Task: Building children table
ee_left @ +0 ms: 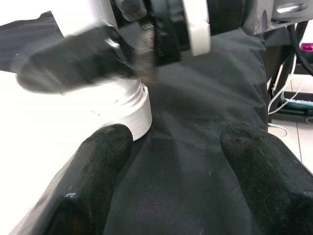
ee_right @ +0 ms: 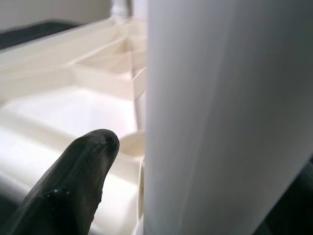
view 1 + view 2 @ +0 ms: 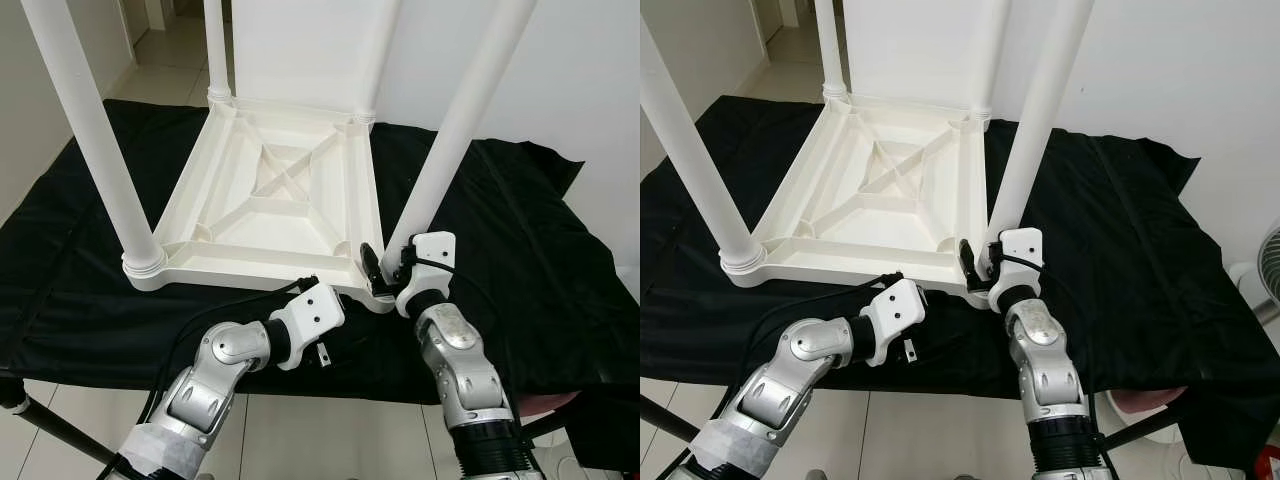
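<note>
The white table top (image 3: 270, 205) lies upside down on a black cloth (image 3: 520, 260) spread over the work surface, its ribbed underside facing up at me. On the far left, the near-left leg (image 3: 90, 130) stands upright in its corner socket, and behind it the far-left leg (image 3: 217, 45) rises from its own corner. Both look seated.

My left gripper (image 1: 171, 181) sits low just in front of the top's near edge, toward the near-right corner. Its fingers are spread apart with nothing between them, only cloth below.

Further right, the far-right leg (image 3: 385, 45) stands at the back corner. The near-right leg (image 3: 460, 120) leans slightly as it goes down into the last socket, and my right gripper (image 3: 385, 268) is at its base. One black finger (image 2: 73, 181) lies close beside the white tube; I cannot tell whether the fingers are clamped on it.

By my reckoning all four legs are in place, so the build is nearly done. What seems left is seating this last leg straight and firm, then turning the table onto its feet.
</note>
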### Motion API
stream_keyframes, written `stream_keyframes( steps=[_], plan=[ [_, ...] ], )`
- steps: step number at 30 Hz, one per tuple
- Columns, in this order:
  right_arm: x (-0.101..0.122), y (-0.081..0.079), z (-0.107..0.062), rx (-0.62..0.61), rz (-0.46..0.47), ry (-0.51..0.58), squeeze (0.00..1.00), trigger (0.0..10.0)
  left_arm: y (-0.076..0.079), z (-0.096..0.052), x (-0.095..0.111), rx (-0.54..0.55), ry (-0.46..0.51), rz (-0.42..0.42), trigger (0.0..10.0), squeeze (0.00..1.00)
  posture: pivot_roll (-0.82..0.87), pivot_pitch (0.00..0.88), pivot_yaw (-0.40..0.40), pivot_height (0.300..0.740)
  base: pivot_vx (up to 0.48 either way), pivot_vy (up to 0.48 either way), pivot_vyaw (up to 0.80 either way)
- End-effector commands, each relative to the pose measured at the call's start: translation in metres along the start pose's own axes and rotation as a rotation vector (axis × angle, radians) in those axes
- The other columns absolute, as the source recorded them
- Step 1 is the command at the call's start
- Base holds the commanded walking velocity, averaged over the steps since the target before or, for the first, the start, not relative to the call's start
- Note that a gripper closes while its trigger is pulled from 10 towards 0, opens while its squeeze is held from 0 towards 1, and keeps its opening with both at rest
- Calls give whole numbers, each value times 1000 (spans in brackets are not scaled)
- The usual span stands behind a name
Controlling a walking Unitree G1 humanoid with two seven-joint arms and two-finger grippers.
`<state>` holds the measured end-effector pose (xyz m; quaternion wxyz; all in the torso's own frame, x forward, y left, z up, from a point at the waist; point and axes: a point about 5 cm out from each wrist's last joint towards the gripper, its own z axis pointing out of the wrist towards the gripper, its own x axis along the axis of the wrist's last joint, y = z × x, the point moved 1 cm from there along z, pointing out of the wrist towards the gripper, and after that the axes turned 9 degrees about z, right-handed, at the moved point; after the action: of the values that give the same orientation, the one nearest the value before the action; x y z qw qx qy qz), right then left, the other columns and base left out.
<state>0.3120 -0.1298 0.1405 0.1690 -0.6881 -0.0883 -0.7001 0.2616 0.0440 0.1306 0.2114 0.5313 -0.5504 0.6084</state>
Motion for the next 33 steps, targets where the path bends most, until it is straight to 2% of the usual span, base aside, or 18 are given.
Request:
stream_keyframes(
  steps=[1, 3, 5, 6, 10, 11, 12, 19, 27, 28, 29, 30, 33],
  plan=[
    [-9, 1, 0, 112, -32, -57, 0, 10000, -2, 1, 1, 47, -4, -3, 10000, 0, -8, 0, -93, 740, 0, 0, 0],
    [-14, 3, -1, 227, -84, -109, 0, 10000, -3, 2, 1, 48, -4, -2, 10000, 0, -6, 0, -92, 740, 0, 0, 0],
    [-14, 3, -1, 227, -84, -109, 0, 10000, -3, 2, 1, 48, -4, -2, 10000, 0, -6, 0, -92, 740, 0, 0, 0],
    [-17, 9, 2, 303, -130, -136, 0, 10000, -3, 2, 1, 46, -3, 1, 10000, 0, -7, 0, -87, 740, 0, 0, 0],
    [-18, 19, 8, 329, -164, -162, 0, 9647, -4, 3, 1, 42, -2, 4, 10000, 0, -6, 0, -85, 740, 0, 0, 0],
    [-18, 24, 11, 331, -170, -176, 0, 157, -4, 3, 1, 42, -2, 7, 10000, 0, -4, 0, -82, 740, 0, 0, 0],
    [-17, 27, 13, 335, -184, -182, 0, 0, -5, 3, 1, 41, -2, 8, 10000, 0, -4, 0, -82, 740, 0, 0, 0],
    [-16, 38, 17, 360, -194, -209, 0, 0, -5, 2, 2, 38, -2, 13, 10000, 0, 1, 0, -82, 740, 0, 0, 0],
    [-20, 35, 13, 376, -162, -181, 0, 0, -4, 2, 2, 40, -1, 9, 10000, 0, 0, 0, -84, 740, 0, 0, 0],
    [-20, 35, 13, 375, -161, -178, 0, 4000, -3, 2, 2, 40, -1, 8, 10000, 0, 0, 0, -84, 740, 0, 0, 0],
    [-20, 35, 13, 375, -161, -178, 0, 4000, -3, 2, 2, 40, -1, 8, 10000, 0, 0, 0, -84, 740, 0, 0, 0],
    [-17, 35, 16, 304, -150, -143, 0, 10000, -3, 2, 2, 38, -1, 8, 10000, 0, -2, 0, -81, 740, 0, 0, 0],
    [-16, 34, 18, 237, -136, -119, 0, 10000, -3, 2, 2, 35, -2, 8, 10000, 0, -2, 0, -81, 740, 0, 0, 0]
  ],
)
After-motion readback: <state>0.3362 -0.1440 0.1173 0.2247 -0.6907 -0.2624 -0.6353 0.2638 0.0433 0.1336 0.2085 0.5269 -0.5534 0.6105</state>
